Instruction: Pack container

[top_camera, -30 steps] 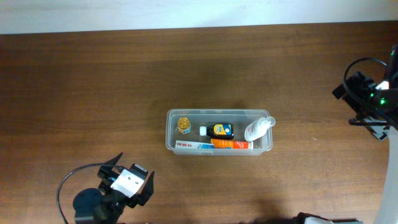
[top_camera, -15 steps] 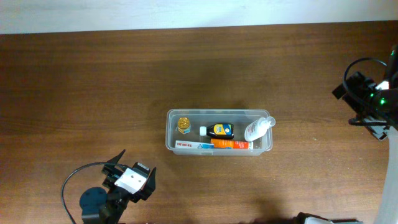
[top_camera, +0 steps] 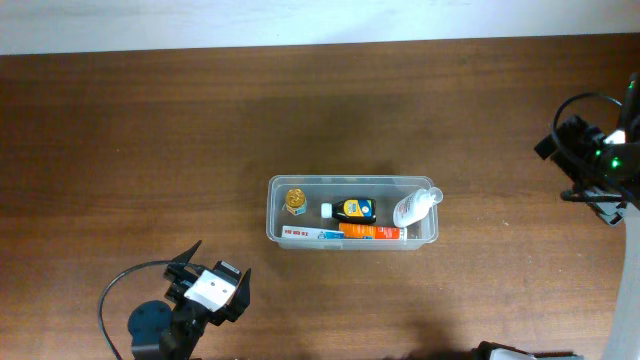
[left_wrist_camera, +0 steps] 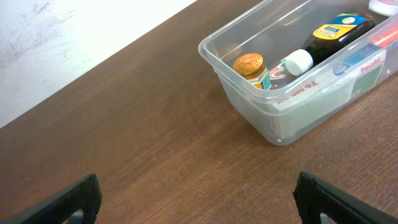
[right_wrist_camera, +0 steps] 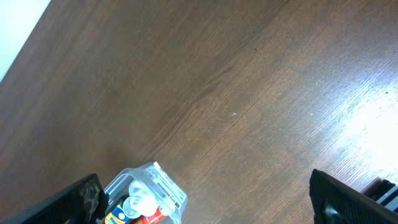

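Container is sitting packed on the worktop; left hand and right hand are both hanging clear, fingers spread apart.

Looks like a robotics lab bench: bare wood-grain worktop against a plain white wall, cabled robot arm standing at its edge.
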Robot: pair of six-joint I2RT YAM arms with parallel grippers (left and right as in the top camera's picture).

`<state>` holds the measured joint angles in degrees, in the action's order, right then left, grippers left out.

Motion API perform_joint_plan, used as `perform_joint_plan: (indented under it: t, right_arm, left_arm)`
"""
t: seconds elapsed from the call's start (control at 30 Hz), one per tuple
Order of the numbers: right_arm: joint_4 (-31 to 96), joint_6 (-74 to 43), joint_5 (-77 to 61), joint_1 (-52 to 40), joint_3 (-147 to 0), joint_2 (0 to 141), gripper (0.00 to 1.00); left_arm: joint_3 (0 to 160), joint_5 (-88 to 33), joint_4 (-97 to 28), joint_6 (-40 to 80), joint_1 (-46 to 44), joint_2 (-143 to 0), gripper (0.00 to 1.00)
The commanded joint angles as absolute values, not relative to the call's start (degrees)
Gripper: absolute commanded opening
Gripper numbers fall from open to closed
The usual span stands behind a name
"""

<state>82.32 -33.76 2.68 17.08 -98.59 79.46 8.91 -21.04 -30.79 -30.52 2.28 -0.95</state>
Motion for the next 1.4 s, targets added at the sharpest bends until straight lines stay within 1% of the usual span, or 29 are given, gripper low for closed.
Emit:
perform_joint_plan:
  t: [0.0, 0.3, 0.43, 0.57, 0.67, 0.8, 0.97, 1.13, 1.3, 1.37]
  right_arm:
    - [82.32, -33.23, 2.57, 17.37, -98.89, 79.53, 0.98]
    - [82.32, -33.21, 2.63, 17.26, -98.89, 79.46, 0.98]
    - [81.43, -33.23, 9.47, 16.86, -98.65, 77.3, 0.98]
    - [73.03, -33.19, 13.67, 13.02, -94.15, 70.78, 0.98]
    - [64.1, -31.81, 17.28, 8.62, -86.54, 64.53, 0.98]
    - [53.28, -31.29, 21.8, 4.38, -70.32, 54.19, 0.98]
    - [52.23, -31.97, 21.5, 4.29, -50.28, 38.59, 0.98]
    - [45.23, -31.73, 21.56, 4.64, -34.04, 23.22, 0.98]
    - [43.51, -31.44, 20.58, 4.69, -23.86, 10.26, 0.98]
    - [42.22, -28.86, 19.44, 4.69, -20.91, 6.24, 0.98]
  left_arm:
    - [8.56, -21.67, -30.59, -30.22, 2.52, -0.4, 1.0]
    - [8.56, -21.67, -30.59, -30.22, 2.52, -0.4, 1.0]
    - [8.56, -21.67, -30.61, -30.22, 2.52, -0.4, 1.0]
    - [8.56, -21.67, -30.61, -30.22, 2.52, -0.4, 1.0]
    - [8.56, -21.67, -30.59, -30.22, 2.52, -0.4, 1.0]
    - [8.56, -21.67, -30.59, -30.22, 2.52, -0.4, 1.0]
    - [8.56, -21.67, -30.59, -30.22, 2.52, -0.4, 1.0]
    - [8.56, -21.67, -30.59, -30.22, 2.52, -0.4, 1.0]
    - [8.56, -21.67, -30.61, -30.22, 2.52, -0.4, 1.0]
    - [8.56, -21.67, -30.61, -30.22, 2.52, -0.4, 1.0]
